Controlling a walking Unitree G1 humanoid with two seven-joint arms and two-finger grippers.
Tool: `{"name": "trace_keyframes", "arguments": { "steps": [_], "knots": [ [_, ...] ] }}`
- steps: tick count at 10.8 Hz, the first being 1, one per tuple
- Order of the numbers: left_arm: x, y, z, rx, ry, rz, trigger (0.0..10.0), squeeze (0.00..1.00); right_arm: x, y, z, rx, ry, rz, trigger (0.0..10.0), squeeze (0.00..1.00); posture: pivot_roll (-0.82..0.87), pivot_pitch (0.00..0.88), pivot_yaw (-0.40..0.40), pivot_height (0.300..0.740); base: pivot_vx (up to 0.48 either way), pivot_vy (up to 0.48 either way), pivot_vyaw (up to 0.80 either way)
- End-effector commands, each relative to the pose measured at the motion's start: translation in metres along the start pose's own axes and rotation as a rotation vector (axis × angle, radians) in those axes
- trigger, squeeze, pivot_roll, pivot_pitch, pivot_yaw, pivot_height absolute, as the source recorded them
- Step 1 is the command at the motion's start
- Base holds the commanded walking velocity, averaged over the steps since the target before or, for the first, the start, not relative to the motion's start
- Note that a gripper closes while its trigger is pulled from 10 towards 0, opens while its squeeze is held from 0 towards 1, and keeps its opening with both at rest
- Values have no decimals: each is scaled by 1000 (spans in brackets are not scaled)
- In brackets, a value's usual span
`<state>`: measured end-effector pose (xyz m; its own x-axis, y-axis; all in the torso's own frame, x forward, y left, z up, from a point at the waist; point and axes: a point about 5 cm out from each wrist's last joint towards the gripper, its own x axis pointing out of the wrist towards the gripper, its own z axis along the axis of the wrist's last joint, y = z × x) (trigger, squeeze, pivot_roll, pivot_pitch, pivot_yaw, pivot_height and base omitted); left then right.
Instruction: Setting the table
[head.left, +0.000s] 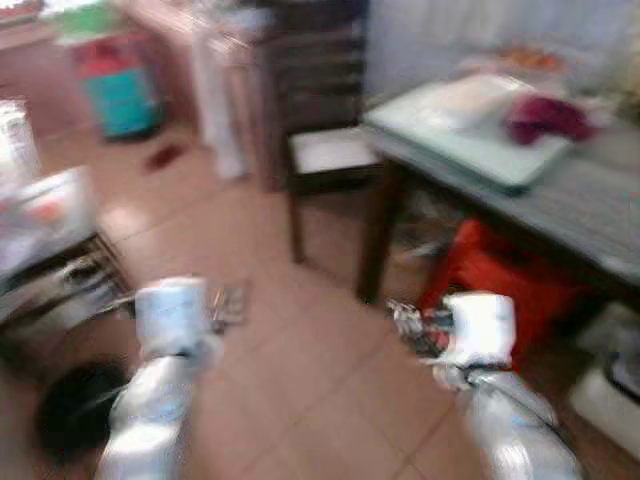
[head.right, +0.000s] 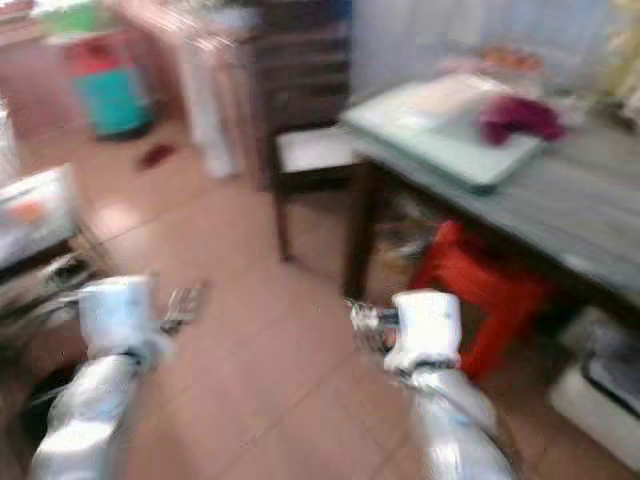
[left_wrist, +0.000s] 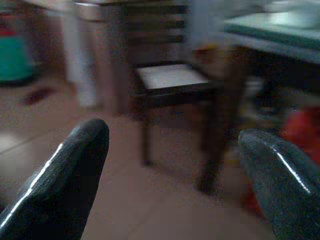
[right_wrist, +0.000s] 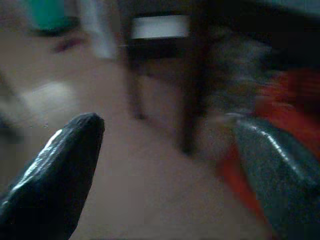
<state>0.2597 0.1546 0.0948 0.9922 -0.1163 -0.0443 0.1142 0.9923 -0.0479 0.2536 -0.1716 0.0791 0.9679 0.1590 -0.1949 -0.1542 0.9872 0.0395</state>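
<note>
Head views blurred throughout. Tiled floor (head.left: 300, 360) in front, brownish-pink.

Bench (head.left: 590, 215) at right, dark legs, grey top. On its near corner lies a pale green tray (head.left: 470, 140), flat. On the tray: a light, whitish thing, too blurred to name, and a dark red cloth (head.left: 545, 118) bunched at the tray's far end. Beyond the tray, something orange near the wall; cannot tell what it is.

Dark wooden chair (head.left: 325, 150) with a pale seat stands just beside the bench's corner, its back toward a brown cabinet. Under the bench, a red stool (head.left: 500, 275). A white box (head.left: 605, 395) sits on the floor at far right, beside the stool; contents not readable.

Far left corner: a teal bin (head.left: 120, 100) with red above it and something green on top. Small dark red object on the floor near it. At left edge, a low shelf (head.left: 50, 260) carrying blurred white and clear items.

Left gripper (left_wrist: 172, 150) held out high over the floor, jaws wide apart, nothing between them; the chair shows through the gap. Right gripper (right_wrist: 170, 145) likewise out over the floor, jaws wide, empty; chair legs and red stool lie beyond.

Both silver arms reach forward, well short of the bench.
</note>
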Motion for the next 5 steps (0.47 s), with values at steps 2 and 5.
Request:
{"name": "trace_keyframes", "arguments": {
  "steps": [2,5],
  "knots": [
    [-7,12,-5,15,29,33,10000,0,3,12,5,10,-24,35,10000,0,-85,77,35,740,369,0,-788],
    [-7,11,-9,14,52,25,10000,0,3,13,4,10,-23,38,10000,0,-87,76,36,740,231,0,-788]
  ]
}}
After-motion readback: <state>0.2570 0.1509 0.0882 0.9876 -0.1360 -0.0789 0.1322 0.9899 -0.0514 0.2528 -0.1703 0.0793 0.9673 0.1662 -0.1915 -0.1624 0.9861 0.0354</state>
